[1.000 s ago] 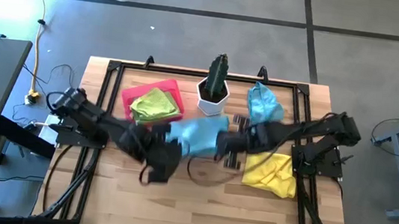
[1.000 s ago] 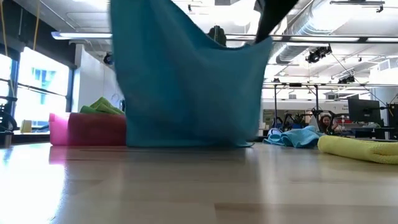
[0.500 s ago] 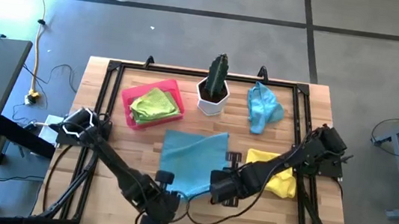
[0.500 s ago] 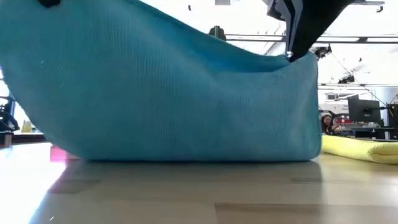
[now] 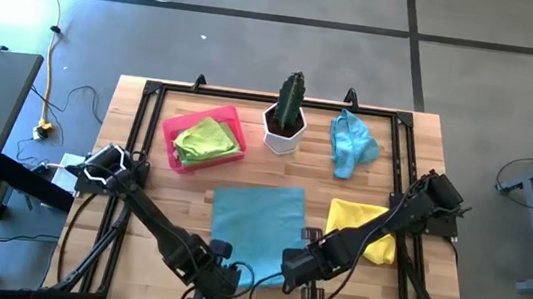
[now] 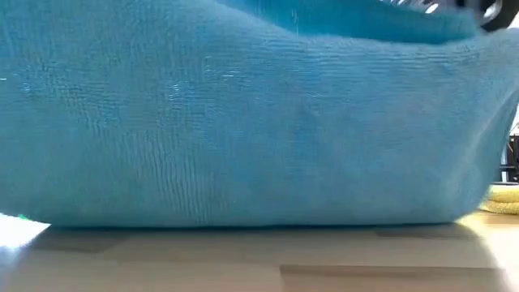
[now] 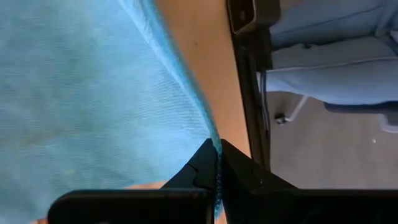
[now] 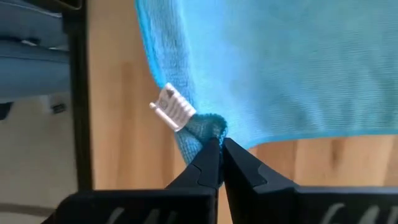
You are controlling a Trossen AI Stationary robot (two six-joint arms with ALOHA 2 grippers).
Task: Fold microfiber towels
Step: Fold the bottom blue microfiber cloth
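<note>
Blue towel [image 5: 257,219] lies spread unfolded on the tabletop [image 5: 134,255], near corners pinched by closed left hand [image 5: 224,274] and right hand [image 5: 295,271]; crumpled blue [image 5: 351,142] and yellow [image 5: 363,231] towels wait.

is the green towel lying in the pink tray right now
Yes, in the high view the lime green towel lies crumpled inside the pink tray, left of the potted cactus.

Wooden table [image 5: 362,286]: pink tray [image 5: 172,131], potted cactus [image 5: 288,114], flat blue towel [image 5: 258,224], crumpled blue towel [image 5: 351,142], yellow towel [image 5: 364,223].
</note>
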